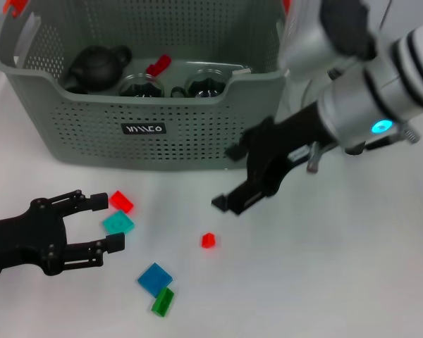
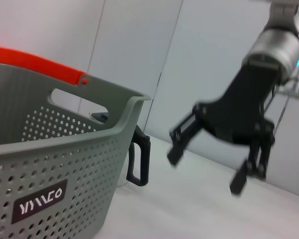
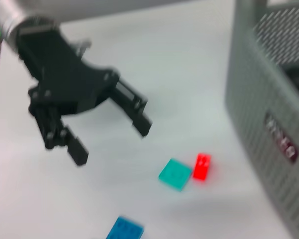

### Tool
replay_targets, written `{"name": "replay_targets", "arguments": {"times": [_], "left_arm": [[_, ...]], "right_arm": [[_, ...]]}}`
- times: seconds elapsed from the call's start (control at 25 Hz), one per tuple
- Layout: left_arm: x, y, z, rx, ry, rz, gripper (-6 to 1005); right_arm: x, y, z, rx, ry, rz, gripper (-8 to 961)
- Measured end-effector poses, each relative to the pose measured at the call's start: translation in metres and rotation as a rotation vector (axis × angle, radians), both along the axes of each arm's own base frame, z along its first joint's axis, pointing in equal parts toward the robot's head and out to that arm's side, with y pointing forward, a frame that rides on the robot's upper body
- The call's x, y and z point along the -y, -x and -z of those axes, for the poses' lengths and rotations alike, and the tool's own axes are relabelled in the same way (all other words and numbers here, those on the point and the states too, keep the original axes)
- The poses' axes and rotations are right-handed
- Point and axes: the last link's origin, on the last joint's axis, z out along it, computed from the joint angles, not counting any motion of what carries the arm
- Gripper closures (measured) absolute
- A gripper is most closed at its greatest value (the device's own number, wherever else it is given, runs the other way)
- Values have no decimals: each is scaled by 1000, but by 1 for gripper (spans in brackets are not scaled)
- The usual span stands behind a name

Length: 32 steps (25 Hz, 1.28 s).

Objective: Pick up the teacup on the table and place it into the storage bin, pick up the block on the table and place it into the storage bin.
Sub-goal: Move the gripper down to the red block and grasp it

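Both tools spread wide, left (image 1: 104, 222) beside teal block (image 1: 118, 224); bin (image 1: 77, 134) label (image 1: 144, 129) visible.

Bright, even light overhead; white table (image 1: 352, 282) nearly washed out, shadows faint. Right wrist view motion-blurred throughout. Left wrist view: basket (image 2: 65, 164) sharp, far gripper (image 2: 214, 164) soft.

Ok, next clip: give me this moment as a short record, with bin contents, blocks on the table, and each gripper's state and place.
bin: storage bin, at the table's far side
in bin: black teapot, two glass teacups, a red piece
blocks on table: red block, teal block, small red block, blue block, green block
left gripper: open, raised, beside the teal block
right gripper: open, empty, above the table in front of the bin
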Motion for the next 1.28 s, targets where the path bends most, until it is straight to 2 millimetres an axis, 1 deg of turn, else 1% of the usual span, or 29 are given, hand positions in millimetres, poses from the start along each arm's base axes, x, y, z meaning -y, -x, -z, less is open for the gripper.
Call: {"name": "replay_targets", "arguments": {"times": [0.04,0.28,0.44,0.56,0.72,1.08,1.28], "left_arm": [[0,0,0,1,0,1,144],[-1,-1,0,2,0,3,145],[-1,-1,1,3,0,5,144],[-1,-1,1,4,-1,5,144],[0,-1,2,7,-5,0,144],[-1,-1,3,6,-6,-2,145],[-1,-1,3,6,-8,-4,145]], "right_arm": [[0,-2,5,11,12,1,8],[1,-18,53,110,59,4,8],[3,-26,77,163,58,-16,9],[5,-29,90,182,51,-27,9],[8,-32,100,194,43,-42,9],[8,-33,109,198,1,-59,38],[8,-35,112,202,-14,-61,197]]}}
